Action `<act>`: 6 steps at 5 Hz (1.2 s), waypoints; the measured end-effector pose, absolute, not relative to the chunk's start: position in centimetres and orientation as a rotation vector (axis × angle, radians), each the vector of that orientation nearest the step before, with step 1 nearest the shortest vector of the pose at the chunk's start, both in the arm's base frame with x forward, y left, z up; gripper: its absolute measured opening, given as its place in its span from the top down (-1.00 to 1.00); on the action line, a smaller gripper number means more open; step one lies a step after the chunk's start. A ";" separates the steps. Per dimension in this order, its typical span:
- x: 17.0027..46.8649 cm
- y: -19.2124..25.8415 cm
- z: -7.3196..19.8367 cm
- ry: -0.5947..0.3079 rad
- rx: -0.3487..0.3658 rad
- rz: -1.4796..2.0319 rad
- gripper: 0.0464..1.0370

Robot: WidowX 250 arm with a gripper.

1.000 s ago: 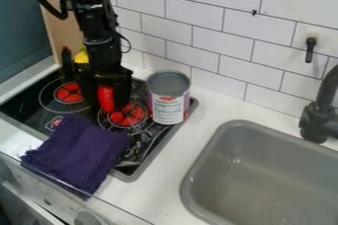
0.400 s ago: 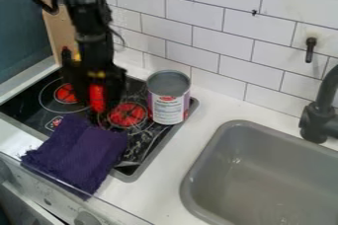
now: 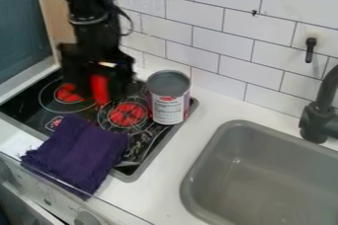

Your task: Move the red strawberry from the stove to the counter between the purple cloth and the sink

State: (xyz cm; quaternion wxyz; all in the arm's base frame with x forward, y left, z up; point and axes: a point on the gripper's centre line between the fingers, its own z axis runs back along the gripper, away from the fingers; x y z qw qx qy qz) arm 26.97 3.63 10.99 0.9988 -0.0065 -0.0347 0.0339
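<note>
Camera view: the gripper (image 3: 99, 92) was positioned at 9 o'clock, over the stove (image 3: 25, 106). Its fingers (image 3: 121, 84) appeared clenched on a red item (image 3: 100, 89), aligned upright between them, presumably for a centred grip. From the gripper, the can (image 3: 169, 108) stood at 3 o'clock, upright, likely for stability. The cloth (image 3: 79, 155) lay at 6 o'clock, flat across the stove's edge; the sink (image 3: 188, 184) was at 4 o'clock.

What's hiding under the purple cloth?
The purple cloth lies partly over the black stovetop and white counter. Whether anything else is underneath, I can't tell: the cloth covers it.
</note>
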 end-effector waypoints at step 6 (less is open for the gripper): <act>22.0 -4.0 2.5 0.307 -0.049 -0.165 -0.51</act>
